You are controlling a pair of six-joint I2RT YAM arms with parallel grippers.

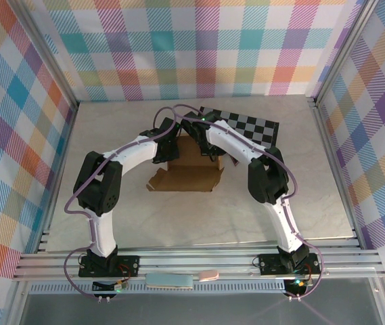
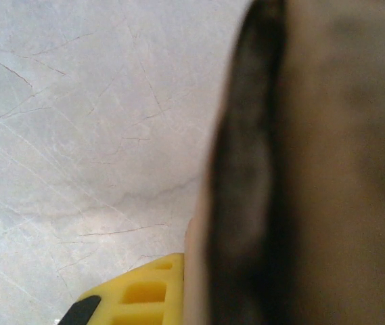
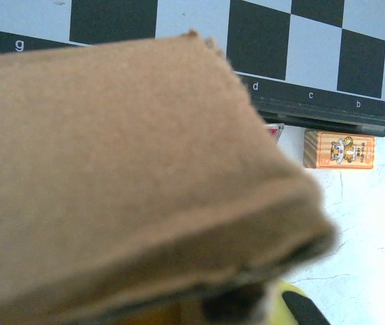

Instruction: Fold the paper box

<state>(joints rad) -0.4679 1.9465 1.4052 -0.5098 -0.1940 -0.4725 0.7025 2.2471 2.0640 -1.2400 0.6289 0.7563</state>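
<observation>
The paper box [image 1: 191, 177] is plain brown cardboard lying mid-table, its back part raised between the two arms. My left gripper [image 1: 170, 144] meets its left side and my right gripper [image 1: 210, 150] its right side. In the left wrist view a blurred cardboard panel [image 2: 327, 176] stands upright against one yellow finger [image 2: 141, 296], with the left gripper [image 2: 195, 298] shut on its edge. In the right wrist view a cardboard flap [image 3: 124, 169] covers the jaws. One yellow fingertip [image 3: 293, 305] peeks out below it, and the right gripper [image 3: 246, 305] is shut on the flap.
A black-and-grey checkered board [image 1: 250, 125] lies behind the box at the back right, also seen as checkered board [image 3: 293, 47]. A small wooden block [image 3: 340, 150] with a picture sits by its edge. Plaid walls enclose the marble table [image 1: 111, 223]. The metal rail [image 1: 199, 261] runs along the front.
</observation>
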